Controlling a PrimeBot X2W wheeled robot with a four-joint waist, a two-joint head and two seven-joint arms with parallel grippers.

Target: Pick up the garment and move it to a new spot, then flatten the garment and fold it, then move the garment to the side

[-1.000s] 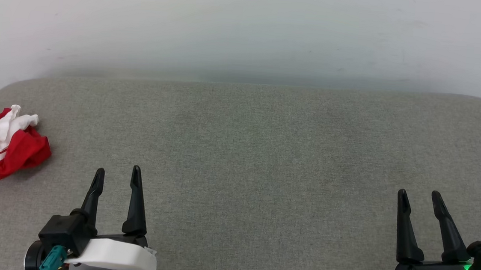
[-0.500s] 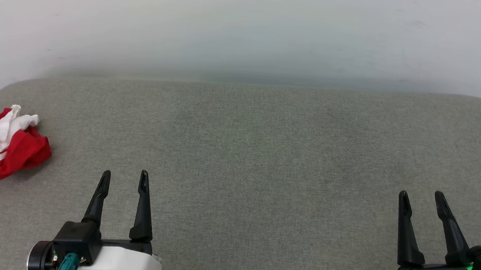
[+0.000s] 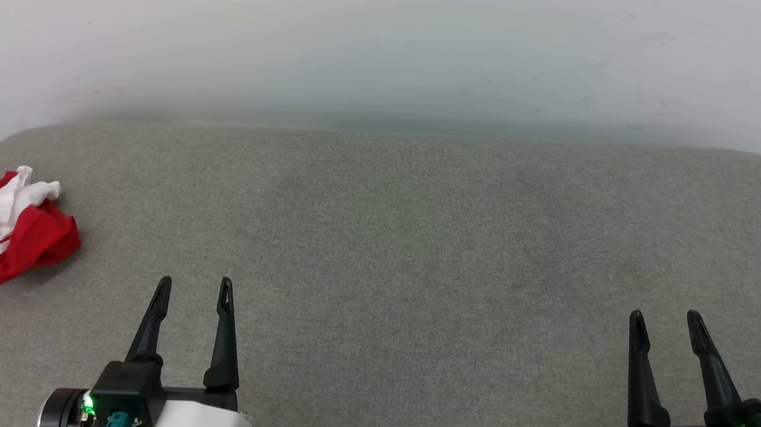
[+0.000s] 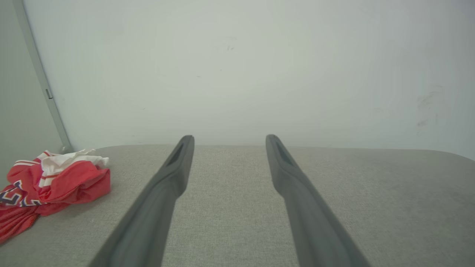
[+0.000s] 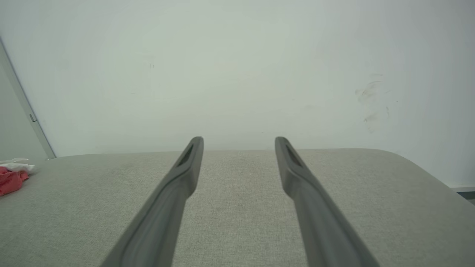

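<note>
My left hand was at near side of grey tabletop, spread apart, holding nothing. My right hand same, spread apart. Red garment lay crumpled at tabletop's left edge, well apart from both hands.

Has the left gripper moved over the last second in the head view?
Yes. The left gripper has drawn back toward the view's bottom edge and slightly right, away from the garment, which lies unmoved on the grey cushion.
</note>
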